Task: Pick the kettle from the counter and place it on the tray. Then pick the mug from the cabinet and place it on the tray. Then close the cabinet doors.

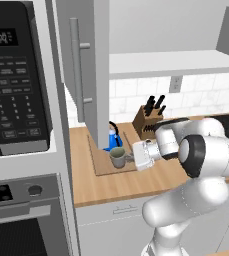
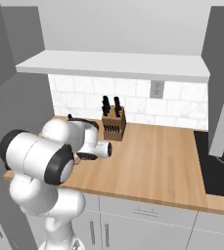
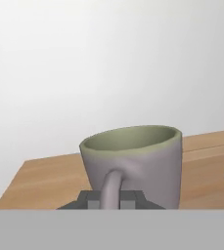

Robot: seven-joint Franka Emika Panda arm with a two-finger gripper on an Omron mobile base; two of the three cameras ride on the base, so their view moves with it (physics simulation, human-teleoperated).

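Clearly the plain grey-green cylindrical mug (image 1: 118, 157) is the thing in hand: it stands left of centre in the left base view, on the thin flat light-brown wooden tray (image 1: 103, 169), upright with its mouth up. In the hand view its curved handle (image 3: 110, 188) sits at the bottom middle, between the two dark finger tips, so the pincer (image 3: 111, 199) is pinched nearly shut on that handle rather than around the wide body; the handle is the one part slim enough for those short fingers. Whether the mug's base already bears on the tray I cannot tell for certain, though it looks to be down.

Just behind it, toward the upper left of the tray, stands the small bright blue dome-shaped kettle (image 1: 112, 139) with its black arched handle, partly hidden by the flat grey cabinet door (image 1: 88, 70) hanging open above. By my judgement the mug is set toward the tray's nearer part because the kettle fills the part behind.

Further right on the light wood butcher-block desk (image 1: 116, 185) is a brown knife block (image 1: 148, 121) with black handles, well apart from the tray. Judging from this, the doors remain to be shut.
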